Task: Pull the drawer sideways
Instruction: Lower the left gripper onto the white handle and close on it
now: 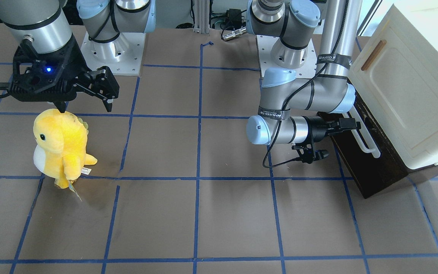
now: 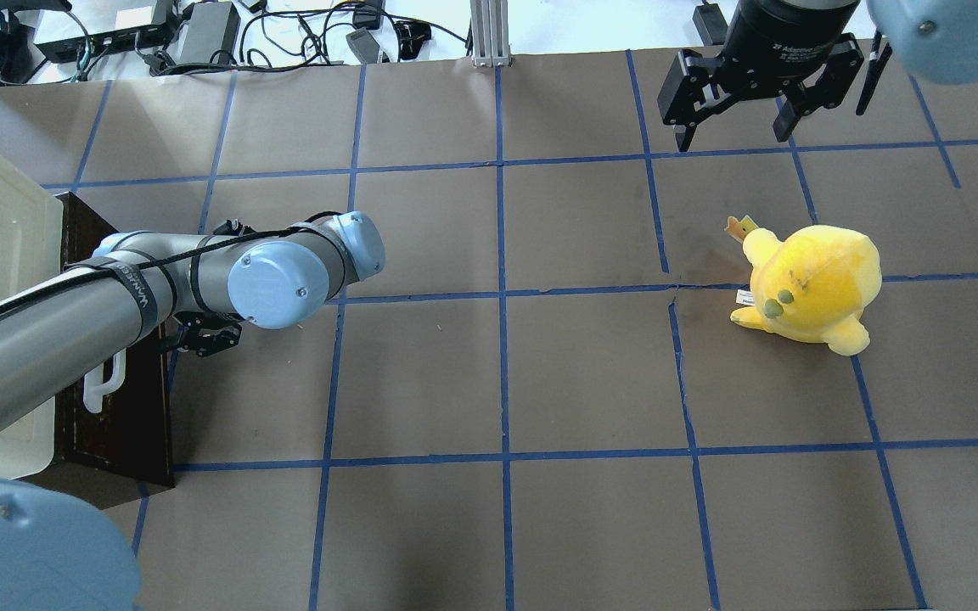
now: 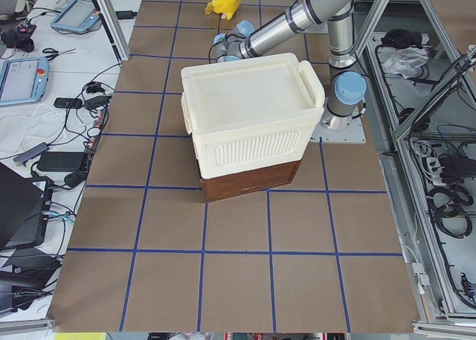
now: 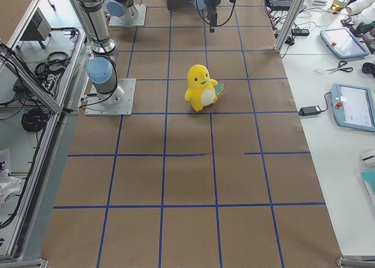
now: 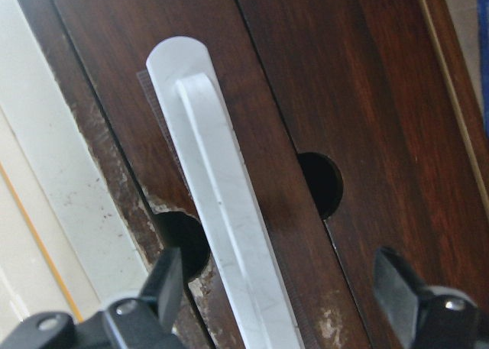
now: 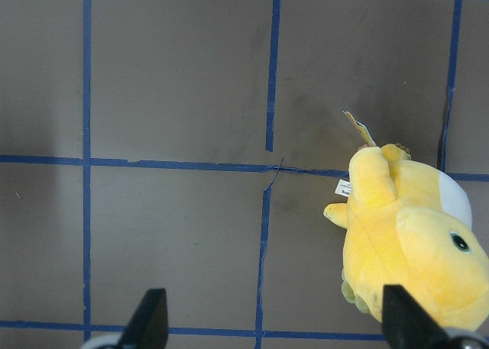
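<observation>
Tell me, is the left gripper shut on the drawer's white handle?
No, the left gripper is open, its fingers apart on either side of the white handle.

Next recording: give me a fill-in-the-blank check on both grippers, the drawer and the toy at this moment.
1. The left gripper is open, its fingers either side of the drawer's ____ handle.
2. The right gripper is ____ and holds nothing.
3. The toy is ____ and stands on the robot's right side.
Missing words: white; open; yellow.
</observation>
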